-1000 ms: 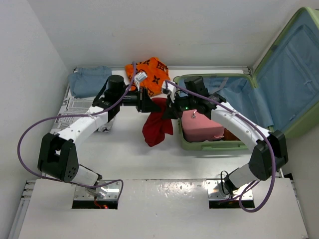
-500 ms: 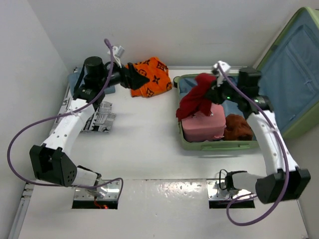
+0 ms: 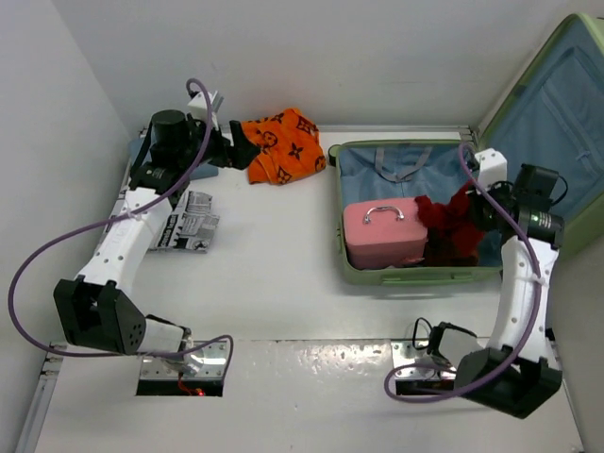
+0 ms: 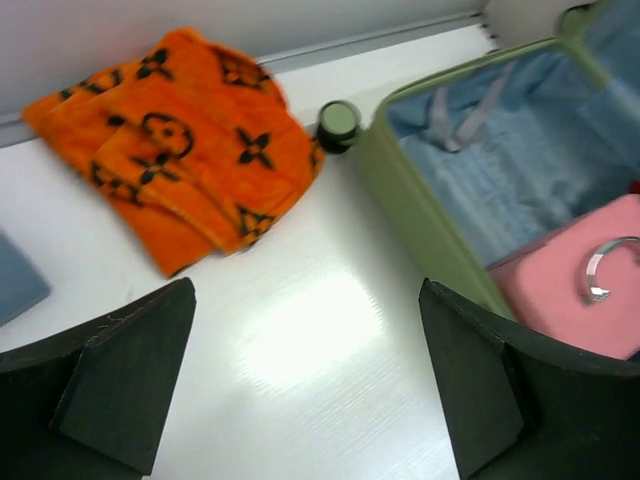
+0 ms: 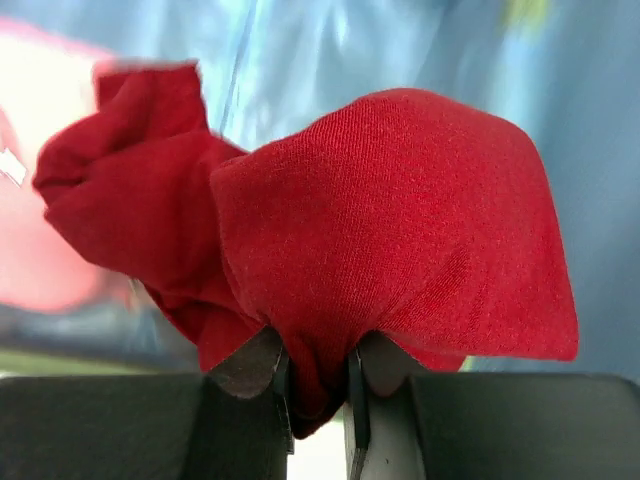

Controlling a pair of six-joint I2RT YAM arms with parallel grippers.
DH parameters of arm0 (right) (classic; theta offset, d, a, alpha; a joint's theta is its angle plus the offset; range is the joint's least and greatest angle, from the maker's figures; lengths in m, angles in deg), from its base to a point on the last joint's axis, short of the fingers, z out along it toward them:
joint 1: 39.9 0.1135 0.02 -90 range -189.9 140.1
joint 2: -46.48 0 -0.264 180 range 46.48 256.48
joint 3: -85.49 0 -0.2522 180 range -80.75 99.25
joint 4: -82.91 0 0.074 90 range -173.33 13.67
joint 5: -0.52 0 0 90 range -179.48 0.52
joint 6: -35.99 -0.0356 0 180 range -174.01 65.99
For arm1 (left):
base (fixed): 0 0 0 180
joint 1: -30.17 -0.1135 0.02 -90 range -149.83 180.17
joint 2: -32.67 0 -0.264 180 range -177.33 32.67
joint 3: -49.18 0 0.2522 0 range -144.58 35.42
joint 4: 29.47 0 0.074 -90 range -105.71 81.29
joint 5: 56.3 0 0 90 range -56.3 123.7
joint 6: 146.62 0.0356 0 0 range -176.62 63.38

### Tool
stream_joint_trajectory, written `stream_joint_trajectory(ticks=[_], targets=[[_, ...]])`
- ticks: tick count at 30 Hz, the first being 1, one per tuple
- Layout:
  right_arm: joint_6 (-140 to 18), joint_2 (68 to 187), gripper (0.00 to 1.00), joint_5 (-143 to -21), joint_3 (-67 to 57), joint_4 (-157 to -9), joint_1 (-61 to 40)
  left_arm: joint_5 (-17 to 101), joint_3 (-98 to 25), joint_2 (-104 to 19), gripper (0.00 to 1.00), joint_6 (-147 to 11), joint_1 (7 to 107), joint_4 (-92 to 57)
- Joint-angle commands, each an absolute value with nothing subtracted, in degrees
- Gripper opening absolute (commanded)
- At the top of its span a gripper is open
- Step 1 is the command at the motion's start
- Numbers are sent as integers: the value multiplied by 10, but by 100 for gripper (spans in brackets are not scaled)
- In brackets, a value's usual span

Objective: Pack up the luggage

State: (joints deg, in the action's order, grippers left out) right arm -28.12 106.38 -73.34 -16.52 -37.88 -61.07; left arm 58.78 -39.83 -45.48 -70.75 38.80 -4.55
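Note:
The luggage [image 3: 406, 276], a light-green suitcase with blue lining, lies open at the right, its lid [image 3: 557, 123] standing up. My right gripper [image 3: 477, 212] hangs over its right half, shut on a red cloth [image 3: 442, 219]. In the right wrist view the cloth [image 5: 400, 200] bunches above the pinching gripper [image 5: 318, 365]. A pink case [image 3: 382, 236] with a metal handle lies inside the luggage. My left gripper [image 3: 236, 146] is open at the far left, beside an orange patterned cloth [image 3: 280, 143]. The left wrist view shows the gripper [image 4: 305, 380] wide over bare table, orange cloth [image 4: 190, 150] beyond.
A printed packet [image 3: 186, 222] lies on the table under my left arm. A blue cloth [image 4: 15, 285] shows at the far left edge. A luggage wheel [image 4: 338, 122] sits at the suitcase's far left corner. White walls close in on the left and back.
My right arm carried the red cloth from the table's middle over the pink case into the luggage's right half. My left gripper opened and swung back to the far left.

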Motion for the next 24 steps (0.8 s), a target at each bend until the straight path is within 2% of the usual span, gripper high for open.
stream_joint_trajectory(ticks=[1,7,11,12,14,15,17,18,19,21,24], targets=[[-228,1105,0,-736,-179,-296,-628,525,-403,-470,100,-667,368,-6],[-242,1221,0,-741,-194,-282,-620,458,-409,-504,98,-686,318,67],[-243,1286,1,-773,-194,-298,-598,328,-409,-531,97,-674,313,126],[-241,1290,3,-788,-193,-296,-585,308,-409,-539,97,-667,313,136],[-241,1297,16,-796,-193,-295,-578,270,-388,-559,97,-667,319,156],[-240,1297,29,-795,-191,-291,-573,235,-380,-566,97,-667,325,156],[-246,1281,49,-794,-177,-288,-566,211,-356,-580,97,-666,325,156],[-254,1277,71,-790,-170,-283,-564,190,-350,-595,97,-666,325,156],[-257,1262,78,-785,-163,-277,-562,175,-345,-605,97,-666,330,156],[-268,1245,89,-768,-124,-255,-554,146,-345,-627,98,-666,330,156],[-276,1220,90,-733,-71,-231,-545,126,-346,-659,98,-666,325,151]])
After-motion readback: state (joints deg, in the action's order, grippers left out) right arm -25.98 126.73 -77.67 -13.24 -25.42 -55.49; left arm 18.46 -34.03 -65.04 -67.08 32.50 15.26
